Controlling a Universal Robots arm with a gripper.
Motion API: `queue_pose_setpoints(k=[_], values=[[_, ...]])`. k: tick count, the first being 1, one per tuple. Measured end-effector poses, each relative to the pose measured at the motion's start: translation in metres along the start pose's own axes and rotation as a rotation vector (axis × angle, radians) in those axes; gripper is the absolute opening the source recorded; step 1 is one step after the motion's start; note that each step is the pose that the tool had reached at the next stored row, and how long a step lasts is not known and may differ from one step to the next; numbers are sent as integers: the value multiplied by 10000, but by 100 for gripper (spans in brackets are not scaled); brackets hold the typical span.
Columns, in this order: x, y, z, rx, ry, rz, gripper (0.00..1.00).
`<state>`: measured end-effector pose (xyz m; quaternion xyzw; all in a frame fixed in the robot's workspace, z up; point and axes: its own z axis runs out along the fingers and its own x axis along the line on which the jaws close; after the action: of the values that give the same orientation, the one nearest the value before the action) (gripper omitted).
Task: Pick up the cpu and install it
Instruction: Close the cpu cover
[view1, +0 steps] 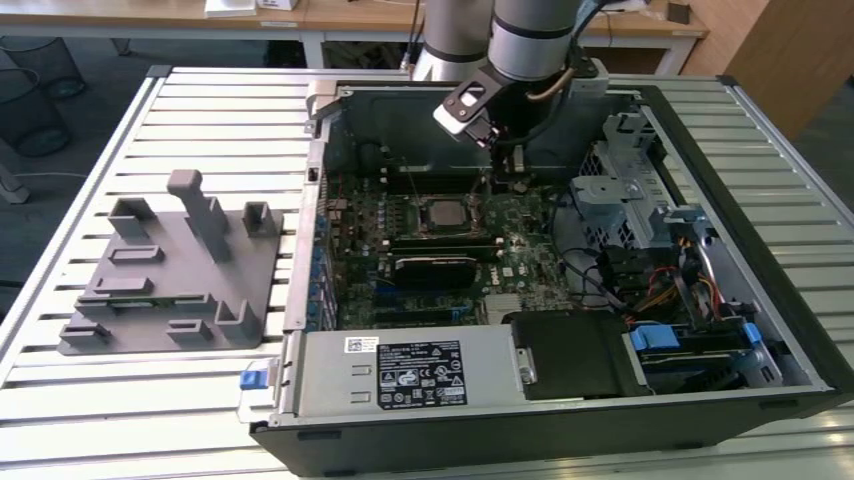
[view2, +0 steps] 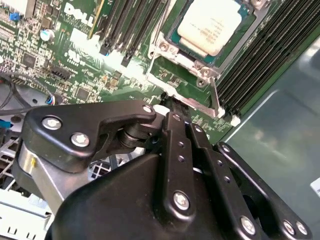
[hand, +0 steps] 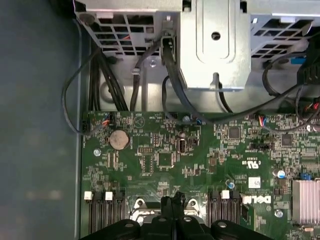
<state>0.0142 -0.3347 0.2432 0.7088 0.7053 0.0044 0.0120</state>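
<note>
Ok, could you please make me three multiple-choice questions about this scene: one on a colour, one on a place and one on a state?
1. What colour is the plastic tray beside the computer case?
A red; B grey; C yellow.
2. Where is the cpu?
A on the tray; B on the floor; C in its socket on the green board.
3. How is the computer case?
A open, with its inside exposed; B closed; C standing upright.

Answers:
1 B: the tray looks grey in the exterior view.
2 C: the second wrist view shows the cpu seated in the socket.
3 A: the board is in plain sight from above.
</note>
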Motion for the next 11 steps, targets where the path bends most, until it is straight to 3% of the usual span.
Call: queue_pose_setpoints(k=[11], values=[[5,-94,46,0,-1,0,11]])
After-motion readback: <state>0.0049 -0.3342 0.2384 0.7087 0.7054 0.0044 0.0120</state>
